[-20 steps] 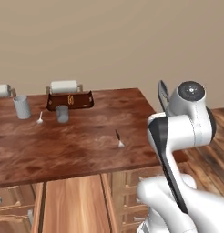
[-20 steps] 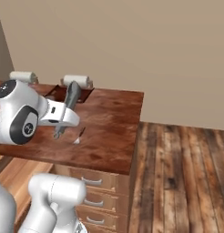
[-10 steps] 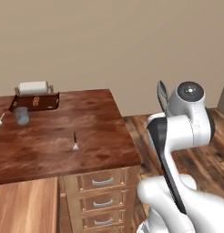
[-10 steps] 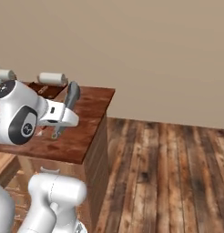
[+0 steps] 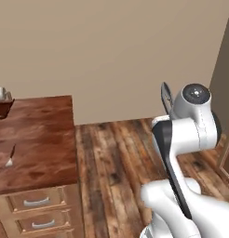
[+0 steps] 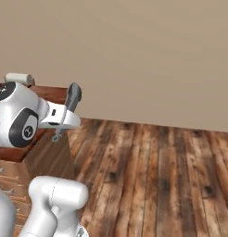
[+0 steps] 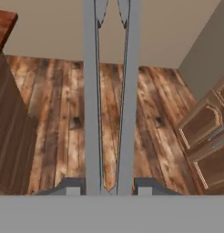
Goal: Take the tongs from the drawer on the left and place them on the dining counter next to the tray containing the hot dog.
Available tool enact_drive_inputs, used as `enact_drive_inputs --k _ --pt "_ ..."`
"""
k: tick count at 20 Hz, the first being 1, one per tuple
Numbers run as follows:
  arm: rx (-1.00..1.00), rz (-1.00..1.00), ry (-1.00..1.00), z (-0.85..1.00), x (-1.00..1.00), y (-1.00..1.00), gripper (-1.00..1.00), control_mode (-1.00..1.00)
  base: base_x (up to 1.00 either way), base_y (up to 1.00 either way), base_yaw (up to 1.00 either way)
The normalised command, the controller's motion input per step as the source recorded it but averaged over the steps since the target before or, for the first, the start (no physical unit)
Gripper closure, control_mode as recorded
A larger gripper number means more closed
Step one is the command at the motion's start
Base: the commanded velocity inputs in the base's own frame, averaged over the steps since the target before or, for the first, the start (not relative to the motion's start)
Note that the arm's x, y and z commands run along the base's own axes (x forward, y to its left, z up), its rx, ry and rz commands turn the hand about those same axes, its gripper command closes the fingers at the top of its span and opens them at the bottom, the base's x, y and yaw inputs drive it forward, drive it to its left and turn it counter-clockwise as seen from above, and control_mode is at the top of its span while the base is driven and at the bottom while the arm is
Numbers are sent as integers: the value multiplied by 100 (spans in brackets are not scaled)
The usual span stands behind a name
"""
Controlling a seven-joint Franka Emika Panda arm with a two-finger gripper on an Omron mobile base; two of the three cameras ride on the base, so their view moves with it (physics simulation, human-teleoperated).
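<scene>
Jaws clamp the tongs [image 7: 111, 95]; left base view adds dining counter [image 5: 37, 144], perhaps a fork [image 5: 10, 156].

A: what colours are we looking at here?

B: tongs [image 7: 111, 91] are plain flat grey, the counter [image 5: 37, 139] is glossy reddish-brown with darker grain streaks, and the wall [image 6: 148, 55] is a plain beige.

A: floor?

B: the floor [image 6: 157, 171] is brown planks, patchy, with dark knots and paler worn bits. The drawers [image 5: 37, 204] under the counter are lighter tan wood with silver handles, and the cabinets [image 7: 207, 141] off to the side are medium brown, also with silver bars.
</scene>
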Motion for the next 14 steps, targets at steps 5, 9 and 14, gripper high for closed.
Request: enact_drive_inputs --k 5,9,14 --pt "0 0 0 0 0 0 100 100 96 -100 0" --pt "0 0 0 0 0 0 100 100 100 -99 1" --pt "0 0 0 0 0 0 100 100 100 -80 13"
